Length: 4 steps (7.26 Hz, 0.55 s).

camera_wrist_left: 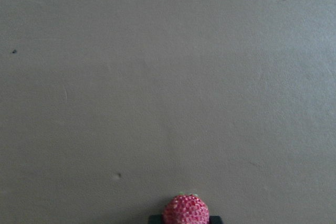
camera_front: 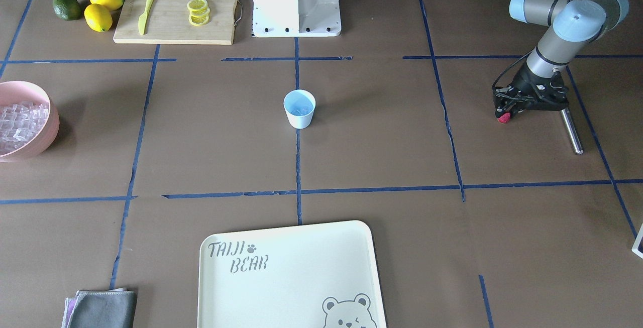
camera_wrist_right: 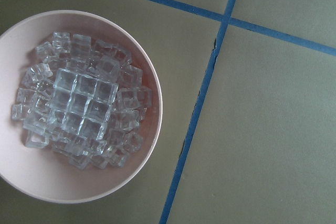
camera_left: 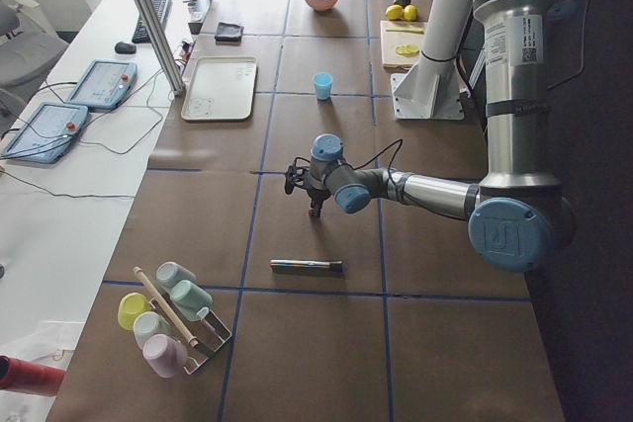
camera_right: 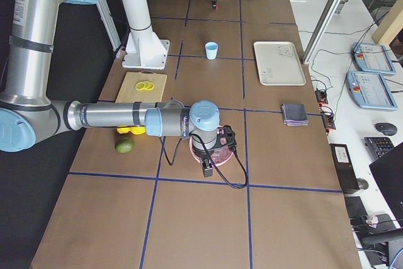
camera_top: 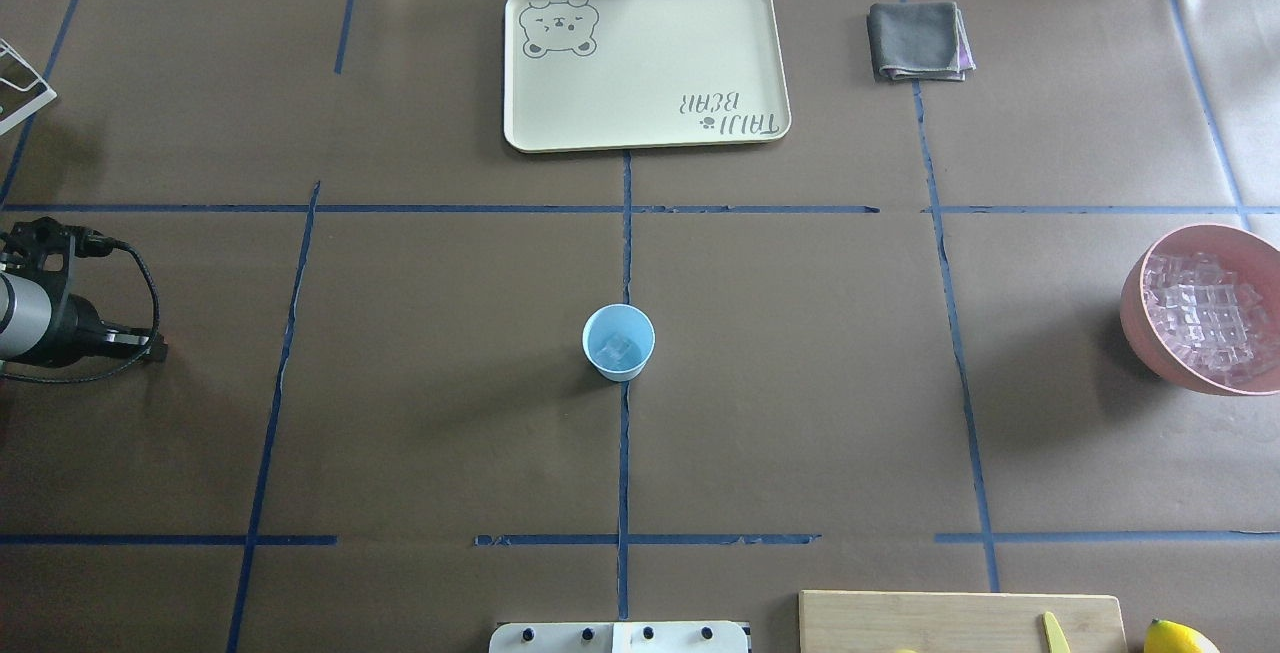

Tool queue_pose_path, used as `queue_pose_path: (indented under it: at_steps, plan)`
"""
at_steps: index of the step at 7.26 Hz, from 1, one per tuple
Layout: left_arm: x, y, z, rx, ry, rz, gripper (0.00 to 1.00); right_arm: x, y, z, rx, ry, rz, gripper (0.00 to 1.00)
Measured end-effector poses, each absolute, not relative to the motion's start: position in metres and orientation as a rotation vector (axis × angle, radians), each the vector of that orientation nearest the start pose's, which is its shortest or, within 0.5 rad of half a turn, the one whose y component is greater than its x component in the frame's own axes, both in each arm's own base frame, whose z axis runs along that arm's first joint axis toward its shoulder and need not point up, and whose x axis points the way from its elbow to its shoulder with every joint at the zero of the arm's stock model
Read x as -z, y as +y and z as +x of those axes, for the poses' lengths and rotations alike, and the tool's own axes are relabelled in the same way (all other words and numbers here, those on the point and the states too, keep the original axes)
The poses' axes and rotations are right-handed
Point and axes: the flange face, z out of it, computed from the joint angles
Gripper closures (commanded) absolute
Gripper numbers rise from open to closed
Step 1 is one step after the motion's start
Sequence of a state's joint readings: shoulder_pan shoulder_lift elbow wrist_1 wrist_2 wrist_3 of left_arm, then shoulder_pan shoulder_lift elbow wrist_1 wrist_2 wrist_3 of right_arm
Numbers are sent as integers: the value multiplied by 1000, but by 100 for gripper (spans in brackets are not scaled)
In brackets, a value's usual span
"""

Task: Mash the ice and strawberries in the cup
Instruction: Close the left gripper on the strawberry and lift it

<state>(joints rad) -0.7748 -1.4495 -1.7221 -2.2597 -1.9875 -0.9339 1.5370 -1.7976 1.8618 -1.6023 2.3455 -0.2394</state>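
The pale-blue cup point(camera_front: 299, 112) stands at the table's centre with clear ice point(camera_top: 619, 346) in its bottom. It also shows in the exterior left view point(camera_left: 322, 85). My left gripper point(camera_front: 505, 114) is far out on my left side, low over the table. It is shut on the small red strawberry point(camera_front: 504, 117), which shows between its fingers in the left wrist view point(camera_wrist_left: 185, 211). My right gripper point(camera_right: 207, 169) hangs above the pink bowl point(camera_wrist_right: 144, 145), which is full of ice cubes point(camera_wrist_right: 84, 108). I cannot tell whether it is open or shut.
A metal rod point(camera_front: 572, 130) lies on the table beside the left gripper. A cutting board point(camera_front: 176, 26) with lemon slices and a knife, two lemons point(camera_front: 103, 9) and a green fruit sit near the base. A cream tray point(camera_front: 286, 272) and grey cloth point(camera_front: 103, 308) lie opposite.
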Motion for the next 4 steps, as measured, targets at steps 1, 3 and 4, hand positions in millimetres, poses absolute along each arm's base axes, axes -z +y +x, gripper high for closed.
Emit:
queue_pose_path:
  at_steps: [1, 3, 4]
  plan:
    - [-575, -399, 275, -21, 797, 157, 100, -619, -400, 50, 272, -770, 111, 1]
    - [-569, -400, 275, -28, 807, 163, 100, -619, -400, 50, 272, -770, 111, 1]
    - [-564, -401, 276, -30, 814, 169, 100, -620, -400, 50, 272, -770, 111, 1]
